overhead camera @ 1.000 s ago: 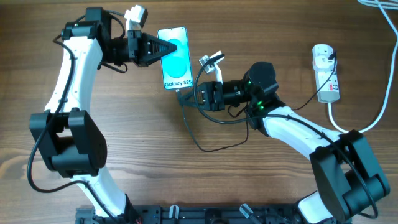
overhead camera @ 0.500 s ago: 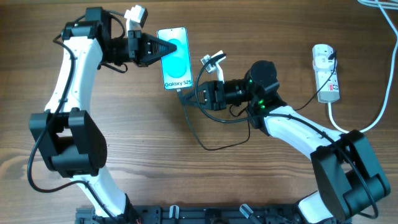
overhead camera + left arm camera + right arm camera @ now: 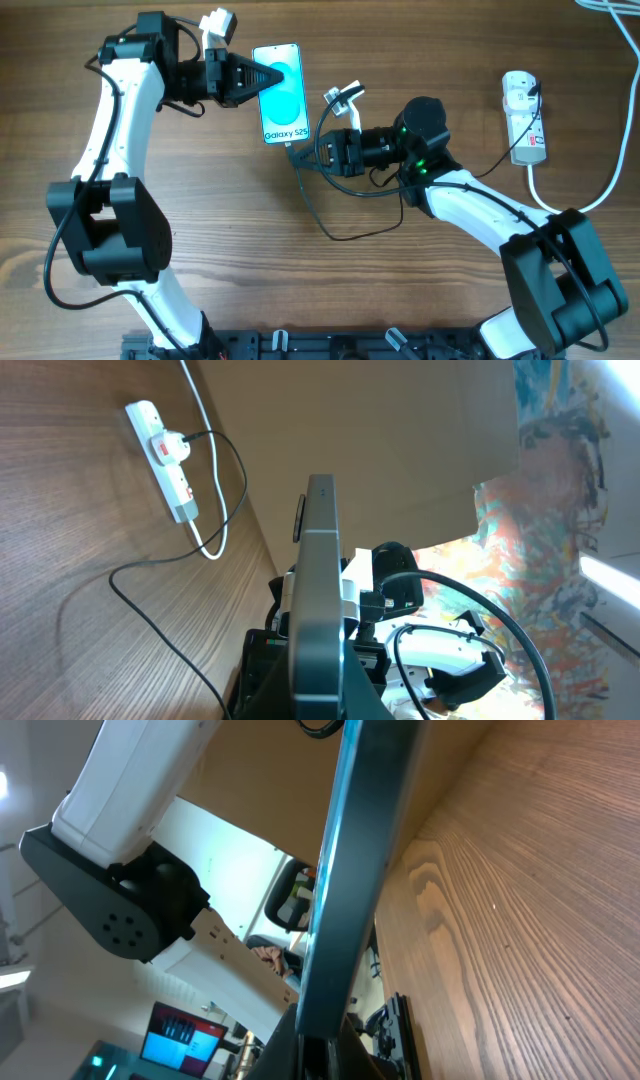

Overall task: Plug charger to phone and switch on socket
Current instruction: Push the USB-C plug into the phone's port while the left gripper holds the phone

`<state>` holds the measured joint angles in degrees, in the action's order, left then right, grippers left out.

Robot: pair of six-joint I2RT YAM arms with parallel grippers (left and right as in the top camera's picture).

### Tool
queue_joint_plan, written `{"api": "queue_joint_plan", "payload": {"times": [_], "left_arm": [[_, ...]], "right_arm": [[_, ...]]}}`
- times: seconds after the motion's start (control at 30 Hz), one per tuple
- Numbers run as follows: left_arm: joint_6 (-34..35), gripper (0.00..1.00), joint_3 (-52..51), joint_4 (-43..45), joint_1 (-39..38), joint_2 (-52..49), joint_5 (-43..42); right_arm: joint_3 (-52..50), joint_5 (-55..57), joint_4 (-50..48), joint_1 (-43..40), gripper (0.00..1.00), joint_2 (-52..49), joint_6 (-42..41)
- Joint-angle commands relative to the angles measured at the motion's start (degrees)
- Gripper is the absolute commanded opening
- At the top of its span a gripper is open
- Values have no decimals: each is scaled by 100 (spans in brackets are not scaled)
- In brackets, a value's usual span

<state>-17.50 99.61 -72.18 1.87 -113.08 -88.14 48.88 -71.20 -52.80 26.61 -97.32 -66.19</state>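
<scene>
Two wrist views give me the flat teal-screened smartphone (image 3: 318, 610) edge-on only. Overhead, left jaws are clenched on its side. Right jaws sit by the thin black charger cable (image 3: 340, 239); their grip I cannot tell.

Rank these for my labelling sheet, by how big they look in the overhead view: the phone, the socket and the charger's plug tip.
1. phone: largest, though it may be lifted nearer the camera.
2. socket: a little shorter and narrower.
3. charger's plug tip: by far the smallest.
</scene>
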Motion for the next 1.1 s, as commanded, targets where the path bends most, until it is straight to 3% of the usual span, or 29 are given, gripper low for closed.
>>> {"api": "queue_joint_plan", "payload": {"times": [0.0,1.07], "left_arm": [[-4,4,79,-63,-17,-42,-188],[-9,4,79,-173,-214,-39,-177]], "right_arm": [[11,680,-15,-107,4,-74,-118],[22,1410,-262,-127,4,-74,-214]]}}
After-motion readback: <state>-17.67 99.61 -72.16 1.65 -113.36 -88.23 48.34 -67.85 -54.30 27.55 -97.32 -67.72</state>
